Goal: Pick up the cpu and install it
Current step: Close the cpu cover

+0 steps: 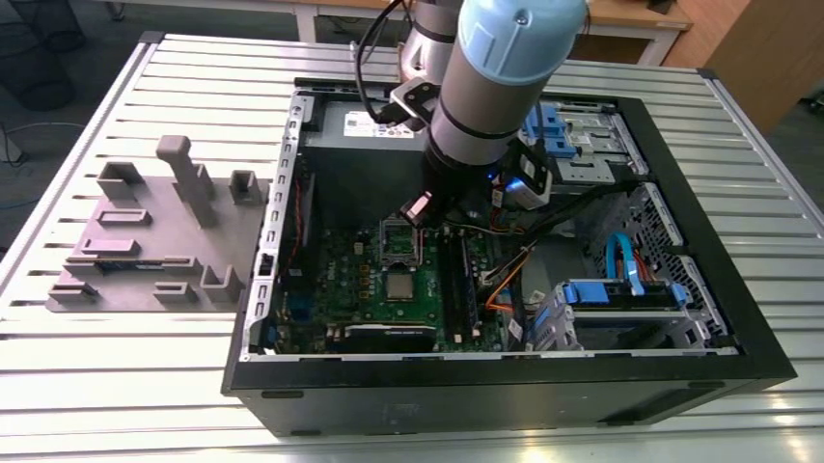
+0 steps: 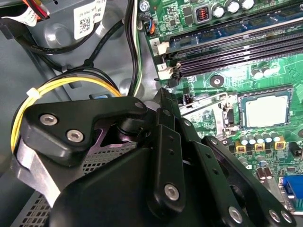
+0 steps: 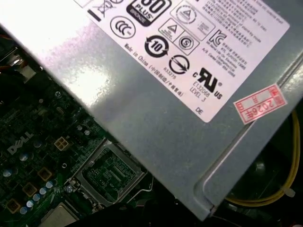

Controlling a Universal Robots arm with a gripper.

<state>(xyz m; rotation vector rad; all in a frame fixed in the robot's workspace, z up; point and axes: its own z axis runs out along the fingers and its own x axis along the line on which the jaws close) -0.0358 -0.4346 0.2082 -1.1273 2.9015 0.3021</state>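
Exterior view: tool [image 1: 422,206] hanging inside open computer case [image 1: 515,391], over motherboard [image 1: 338,280]. Open or shut: shut. Cpu [image 1: 401,286] lying flat in its socket on motherboard, silver top up, apart from tool; same in second wrist view [image 2: 266,109]. Mauve-grey tray [image 1: 142,282] on slatted worktop [image 1: 129,386], at exterior view's left, outside case.

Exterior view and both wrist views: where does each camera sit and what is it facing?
Exterior view: off the arm, above, looking down into the open computer case; the arm shows.
Second wrist view: on the wrist, facing the motherboard past the gripper linkage.
First wrist view: on the wrist, facing the power supply and motherboard.
Shared: the cpu, in the exterior and second wrist views.
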